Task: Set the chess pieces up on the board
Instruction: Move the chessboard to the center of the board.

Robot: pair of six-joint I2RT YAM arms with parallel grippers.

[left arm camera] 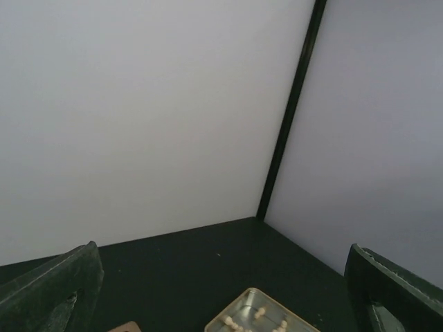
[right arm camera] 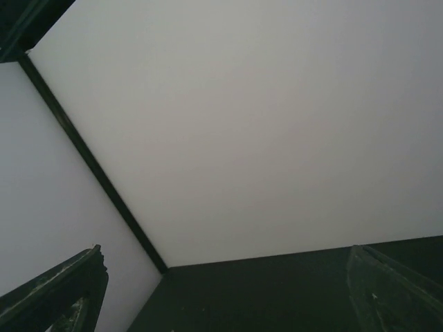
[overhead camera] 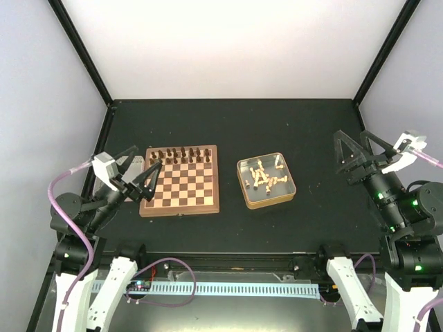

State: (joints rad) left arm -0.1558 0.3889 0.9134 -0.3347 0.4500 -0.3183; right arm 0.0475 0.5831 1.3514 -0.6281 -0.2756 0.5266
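The left pincer (overhead camera: 142, 166), with black angular fingers spread wide and empty, hangs over the left edge of the board (overhead camera: 181, 207). The board is one square of dark and tan wooden checks in a brown frame, lying on the matte black tabletop (overhead camera: 277, 124). Dark brown chessmen (overhead camera: 181, 155) line its far edge. Near its right side sits one square gold-rimmed metal tin (overhead camera: 244, 188), holding a jumbled heap of tiny pale tan chess pieces (overhead camera: 264, 178), too tangled to count. Far right, the right pincer (overhead camera: 357, 148) also gapes wide, empty.

My left wrist view cuts the tin (left arm camera: 243, 306) at its bottom edge; the pale pieces (overhead camera: 262, 178) are too small to tell apart.
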